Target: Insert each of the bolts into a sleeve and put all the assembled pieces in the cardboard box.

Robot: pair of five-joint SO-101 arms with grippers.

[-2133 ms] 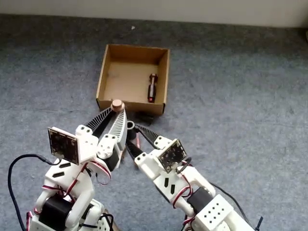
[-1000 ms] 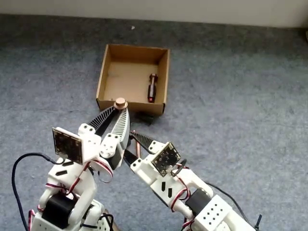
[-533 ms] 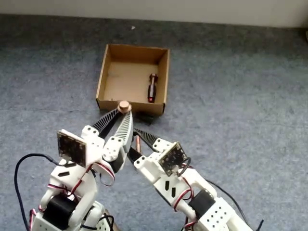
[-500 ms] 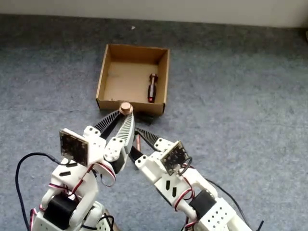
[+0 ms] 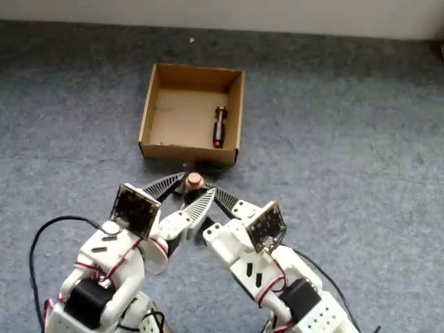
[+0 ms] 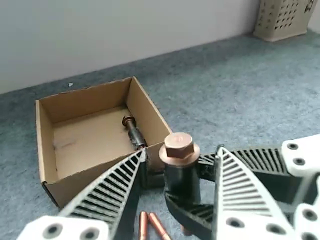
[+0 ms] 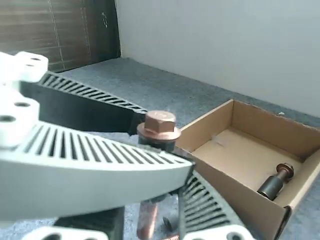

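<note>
Bolt [image 6: 176,146] stands upright in dark sleeve [image 6: 182,182], just in front of cardboard box [image 5: 154,111]. Right gripper [image 7: 175,177] pinches the sleeve. Left gripper [image 6: 181,151] is spread either side, not touching. One assembled piece [image 5: 219,126] lies in the box. Two loose bolts [image 6: 150,227] lie on carpet [image 5: 347,139].

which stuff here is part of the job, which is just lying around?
Job: box; assembled piece inside it; sleeved bolt between the arms; loose bolts on the carpet.
Lying about: basket; blinds.
</note>
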